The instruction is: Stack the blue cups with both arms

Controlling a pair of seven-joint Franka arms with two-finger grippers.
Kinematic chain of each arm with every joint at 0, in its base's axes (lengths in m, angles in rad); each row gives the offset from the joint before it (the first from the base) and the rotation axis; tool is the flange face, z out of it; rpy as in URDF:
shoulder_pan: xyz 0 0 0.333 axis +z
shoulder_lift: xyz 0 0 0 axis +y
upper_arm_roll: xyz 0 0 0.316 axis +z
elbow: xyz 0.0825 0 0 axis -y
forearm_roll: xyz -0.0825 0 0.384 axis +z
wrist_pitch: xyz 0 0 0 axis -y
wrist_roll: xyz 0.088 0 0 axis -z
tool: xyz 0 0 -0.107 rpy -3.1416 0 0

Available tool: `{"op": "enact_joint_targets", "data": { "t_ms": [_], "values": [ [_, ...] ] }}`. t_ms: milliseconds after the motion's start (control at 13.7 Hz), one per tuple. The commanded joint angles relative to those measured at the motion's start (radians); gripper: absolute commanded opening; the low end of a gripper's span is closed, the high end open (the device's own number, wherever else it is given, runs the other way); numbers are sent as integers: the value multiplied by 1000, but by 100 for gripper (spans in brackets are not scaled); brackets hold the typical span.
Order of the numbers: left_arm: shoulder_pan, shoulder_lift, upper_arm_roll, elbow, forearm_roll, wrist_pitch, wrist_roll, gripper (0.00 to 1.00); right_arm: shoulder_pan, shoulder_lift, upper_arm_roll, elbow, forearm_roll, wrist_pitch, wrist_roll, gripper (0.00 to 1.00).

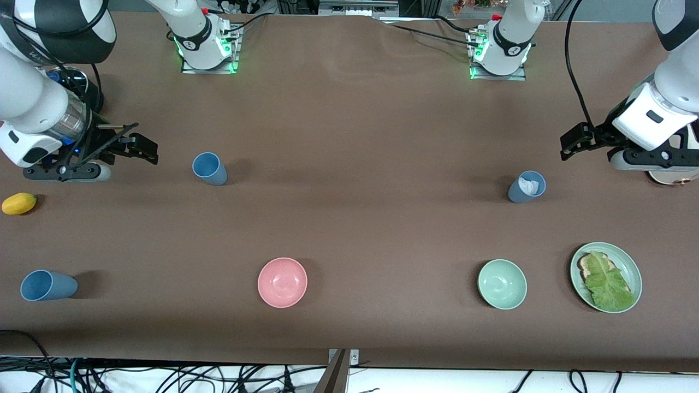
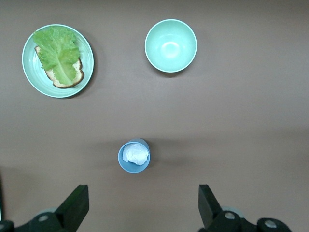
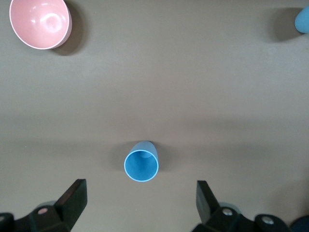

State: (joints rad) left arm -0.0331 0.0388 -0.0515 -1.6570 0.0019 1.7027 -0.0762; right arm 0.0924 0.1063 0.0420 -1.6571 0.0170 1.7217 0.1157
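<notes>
Three blue cups stand on the brown table. An empty one (image 1: 209, 168) (image 3: 141, 161) is toward the right arm's end. My right gripper (image 1: 144, 149) (image 3: 140, 199) hangs open and empty just beside it, farther toward that end. A second cup (image 1: 527, 187) (image 2: 134, 155) holds crumpled white paper. My left gripper (image 1: 571, 144) (image 2: 143, 203) hangs open and empty near it, toward the left arm's end. A third cup (image 1: 48, 285) (image 3: 302, 20) sits near the front edge at the right arm's end.
A pink bowl (image 1: 282, 282) (image 3: 39, 22), a green bowl (image 1: 502, 284) (image 2: 171, 45) and a green plate (image 1: 628, 262) (image 2: 30, 72) with bread and lettuce sit along the front. A yellow fruit (image 1: 19, 203) lies under the right arm.
</notes>
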Motion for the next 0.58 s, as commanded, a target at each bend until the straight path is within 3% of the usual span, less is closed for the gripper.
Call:
{"op": "enact_joint_targets", "data": {
  "t_ms": [0, 511],
  "values": [
    [2, 10, 4, 23, -16, -15, -2, 100, -11, -2, 15, 8, 0, -25, 13, 100],
    [2, 10, 2, 25, -16, -15, -1, 100, -13, 1, 15, 14, 5, -36, 7, 100]
  ]
}}
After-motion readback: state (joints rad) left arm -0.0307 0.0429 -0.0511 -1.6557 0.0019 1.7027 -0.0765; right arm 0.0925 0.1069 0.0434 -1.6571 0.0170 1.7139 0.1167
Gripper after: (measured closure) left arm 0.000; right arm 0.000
